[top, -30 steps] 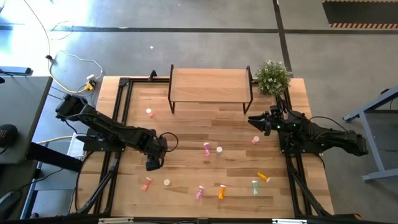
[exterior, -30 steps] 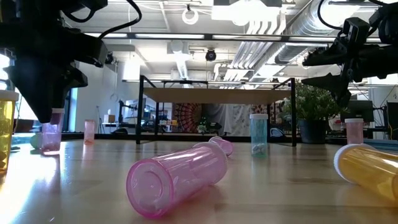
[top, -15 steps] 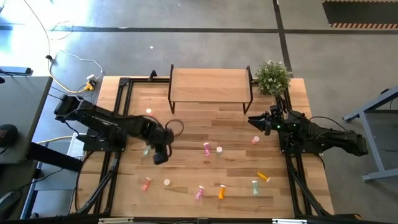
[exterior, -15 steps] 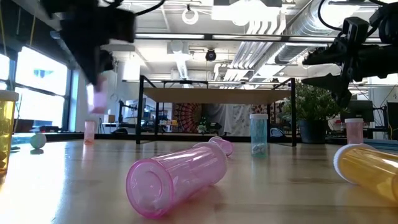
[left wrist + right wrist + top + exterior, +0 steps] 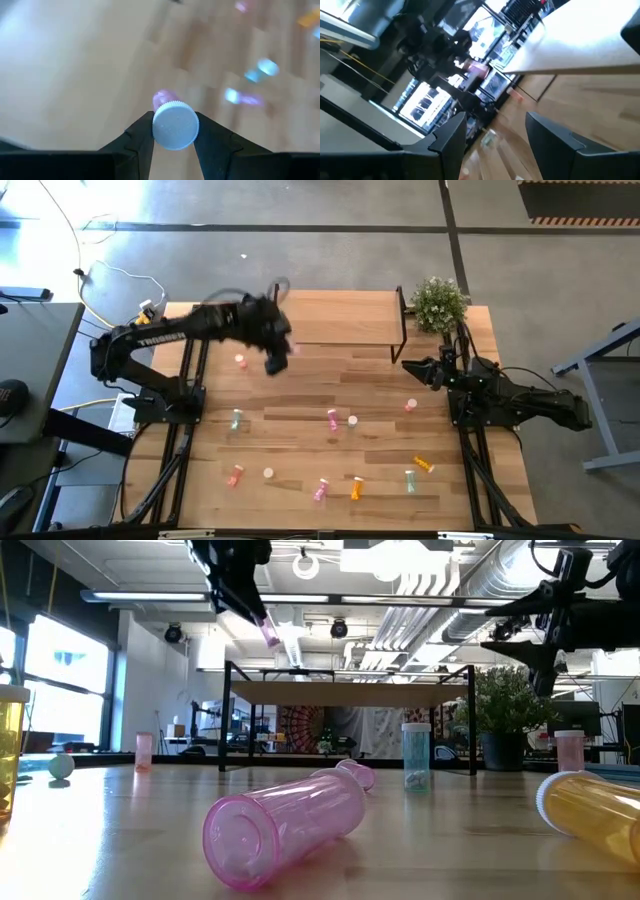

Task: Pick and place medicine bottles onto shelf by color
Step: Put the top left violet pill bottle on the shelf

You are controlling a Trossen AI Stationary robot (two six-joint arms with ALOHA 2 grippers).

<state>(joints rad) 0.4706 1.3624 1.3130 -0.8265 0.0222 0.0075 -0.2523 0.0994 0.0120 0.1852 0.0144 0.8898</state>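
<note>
Left wrist view: left end effector (image 5: 174,131) clamps a pink medicine bottle (image 5: 172,122); right one (image 5: 495,131) gapes empty.

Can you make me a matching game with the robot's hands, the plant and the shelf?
Things:
1. left hand
2. right hand
3. potted plant
4. shelf

States or places:
A. at the table's far right corner
B. open and empty, near the shelf's right leg
C. holding a pink medicine bottle
D. light wood top on a black frame

Pairs: 1-C, 2-B, 3-A, 4-D
</note>
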